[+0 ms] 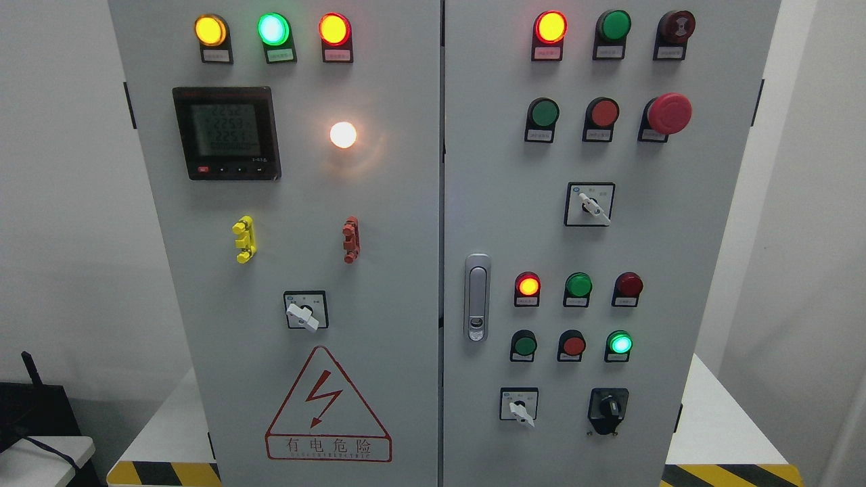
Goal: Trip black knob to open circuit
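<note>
low on right cabinet door, black knob untouched; no fingers visible, state unknown.

Bright, even room light across grey cabinet; shadows few and soft. White lamp blown out, warm halo spilling on panel around it. Lit yellow, green and red indicators overexposed at centres. Meter display dim, digits hard to read (small labels likewise). Focus acceptable throughout; cabinet edges lean outward toward top.
</note>
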Robot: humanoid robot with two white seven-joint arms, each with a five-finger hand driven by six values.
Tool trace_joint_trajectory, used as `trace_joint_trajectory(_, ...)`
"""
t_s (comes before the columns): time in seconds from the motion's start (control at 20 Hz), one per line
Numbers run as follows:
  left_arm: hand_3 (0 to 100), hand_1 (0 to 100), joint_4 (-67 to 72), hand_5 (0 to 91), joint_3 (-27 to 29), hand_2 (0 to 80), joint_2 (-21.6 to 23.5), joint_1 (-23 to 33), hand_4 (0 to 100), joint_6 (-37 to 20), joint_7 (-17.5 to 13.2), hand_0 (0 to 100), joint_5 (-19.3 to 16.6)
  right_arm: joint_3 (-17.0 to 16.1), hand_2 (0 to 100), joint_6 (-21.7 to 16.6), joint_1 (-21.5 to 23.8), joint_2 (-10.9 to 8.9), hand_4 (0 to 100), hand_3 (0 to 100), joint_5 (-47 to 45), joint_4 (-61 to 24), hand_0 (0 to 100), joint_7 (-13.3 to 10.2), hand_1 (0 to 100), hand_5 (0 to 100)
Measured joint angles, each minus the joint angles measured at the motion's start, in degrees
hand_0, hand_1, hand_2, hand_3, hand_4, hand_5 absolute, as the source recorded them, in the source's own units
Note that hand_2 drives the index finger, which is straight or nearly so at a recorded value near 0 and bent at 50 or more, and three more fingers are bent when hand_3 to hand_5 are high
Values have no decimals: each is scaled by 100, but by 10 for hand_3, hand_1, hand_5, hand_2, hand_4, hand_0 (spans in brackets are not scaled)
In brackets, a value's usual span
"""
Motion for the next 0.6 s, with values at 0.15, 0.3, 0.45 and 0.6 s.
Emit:
trace_joint_trajectory(0.15, 0, 389, 0, 0, 0, 0, 0, 0, 0, 0, 0, 120, 0, -2, 0, 16, 3, -44, 162, 127, -191, -37, 0, 105, 0, 246)
trace_joint_trajectory(0.3, 0, 389, 0, 0, 0, 0, 0, 0, 0, 0, 0, 120, 0, -5, 0, 29, 5, -77, 161, 125, -304, -63, 0, 234, 0, 243)
trace_joint_trajectory(0.45, 0, 389, 0, 0, 0, 0, 0, 0, 0, 0, 0, 120, 0, -6, 0, 32, 11, -101, 161, 127, -369, -85, 0, 287, 0, 236)
trace_joint_trajectory(0.6, 0, 389, 0, 0, 0, 0, 0, 0, 0, 0, 0, 120, 0, -4, 0, 33, 18, -120, 134, 113, -415, -104, 0, 339, 0, 165)
